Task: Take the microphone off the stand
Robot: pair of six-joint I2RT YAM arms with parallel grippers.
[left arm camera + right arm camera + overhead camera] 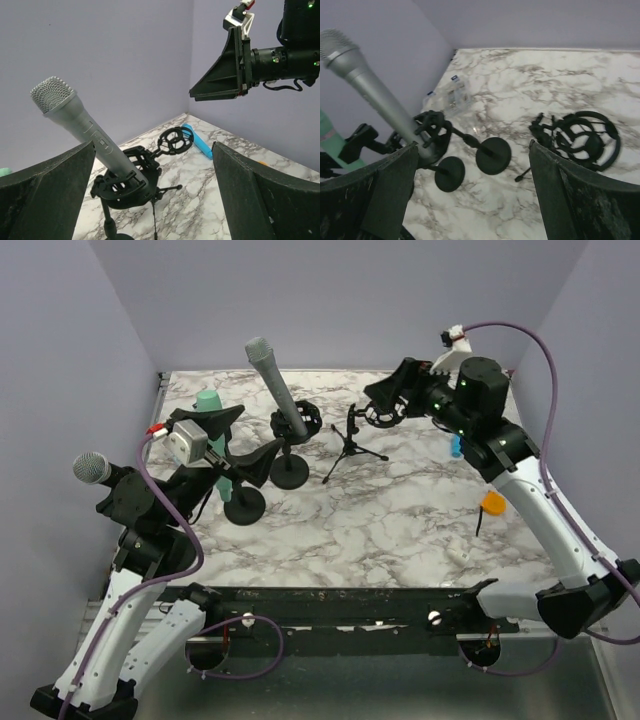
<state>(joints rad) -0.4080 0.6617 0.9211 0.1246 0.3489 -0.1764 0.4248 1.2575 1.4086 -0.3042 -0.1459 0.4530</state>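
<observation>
Left end effector: mine, fingers spread wide and pinching nothing. It hangs over the counter toward the left edge, pointed at the microphone and not touching it.
Right end effector: mine too, fingers spread wide and empty. It is up in the air just right of centre, facing the microphone from well apart.
Microphone: silver with a grey mesh head, seated in its shock mount. It is tilted, with the head leaning toward the far left corner.
Stand: black, its round base on the counter left of centre, toward the far edge.
Second round base: black, just beside the stand on the near-left side.
Empty shock mount: black ring on a small tripod, mid-counter toward the far edge.
Second microphone: at the left edge by my left arm; I cannot tell what carries it.
Blue item: lies near the far right corner.
</observation>
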